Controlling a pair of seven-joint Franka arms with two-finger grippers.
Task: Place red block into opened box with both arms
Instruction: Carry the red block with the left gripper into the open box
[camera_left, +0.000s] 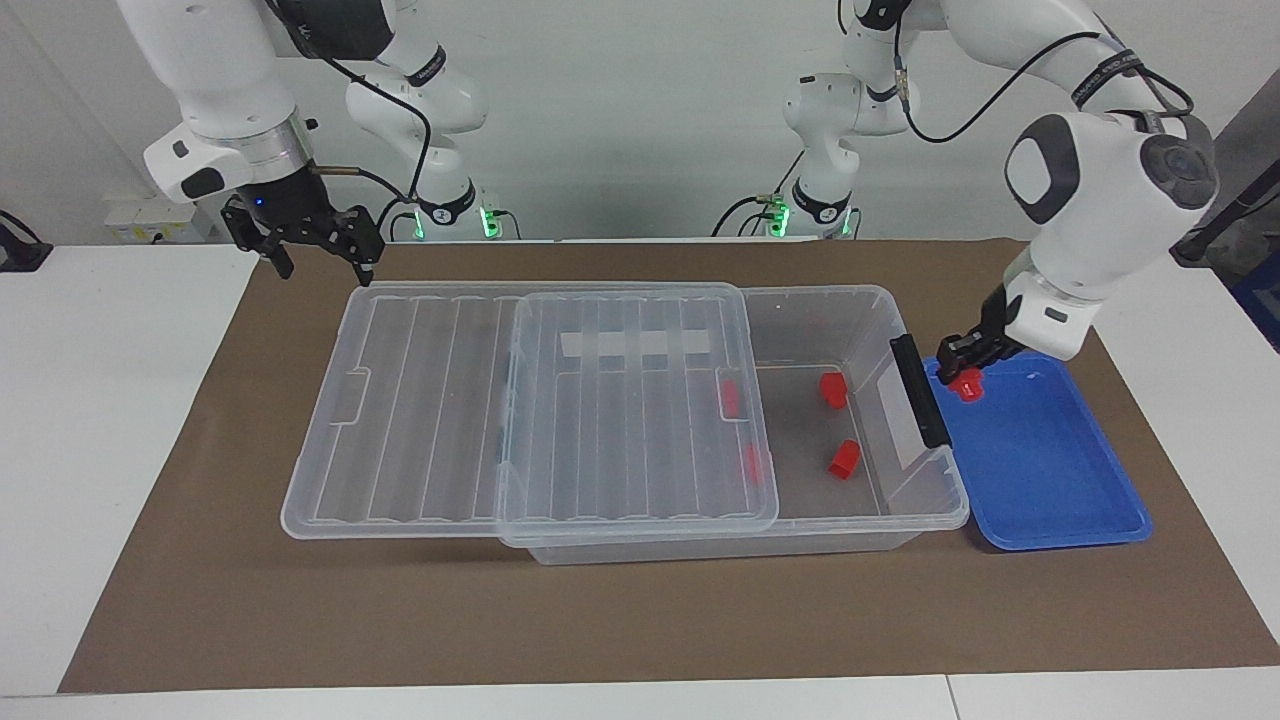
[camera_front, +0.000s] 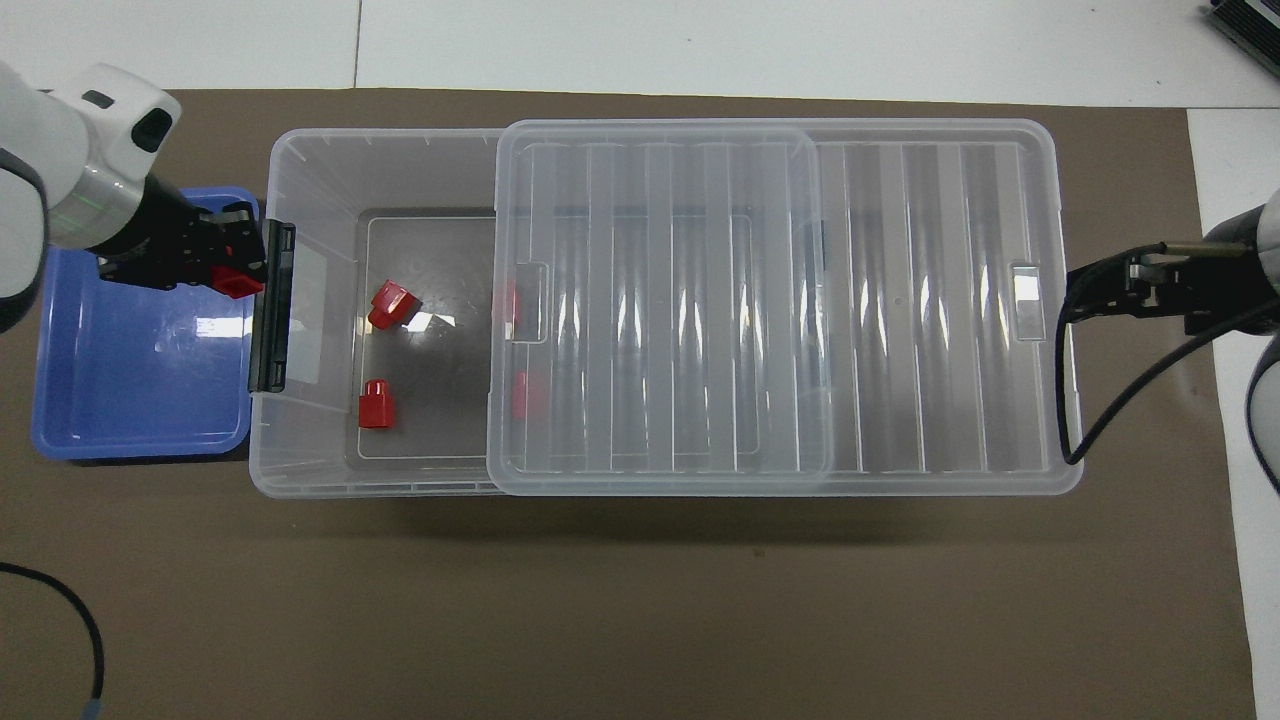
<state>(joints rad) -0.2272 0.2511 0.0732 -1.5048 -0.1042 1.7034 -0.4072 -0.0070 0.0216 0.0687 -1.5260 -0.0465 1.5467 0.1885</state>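
My left gripper (camera_left: 963, 368) (camera_front: 228, 266) is shut on a red block (camera_left: 970, 384) (camera_front: 238, 284) and hangs over the blue tray's edge beside the box's black handle (camera_left: 921, 388). The clear box (camera_left: 868, 300) (camera_front: 300, 150) lies along the table, its ribbed lid (camera_left: 430, 400) (camera_front: 900, 300) slid toward the right arm's end, which leaves the handle end uncovered. Two red blocks (camera_left: 832, 390) (camera_left: 844, 459) lie on the bare floor of the box, and two more (camera_left: 730, 397) (camera_left: 752, 462) show through the lid's edge. My right gripper (camera_left: 325, 270) (camera_front: 1072, 300) waits open in the air by the lid's outer end.
A blue tray (camera_left: 1050, 470) (camera_front: 140, 390) sits against the box's handle end, with nothing lying in it. A brown mat (camera_left: 640, 620) covers the table under everything. The left arm's black cable (camera_front: 60, 610) hangs above the mat's corner.
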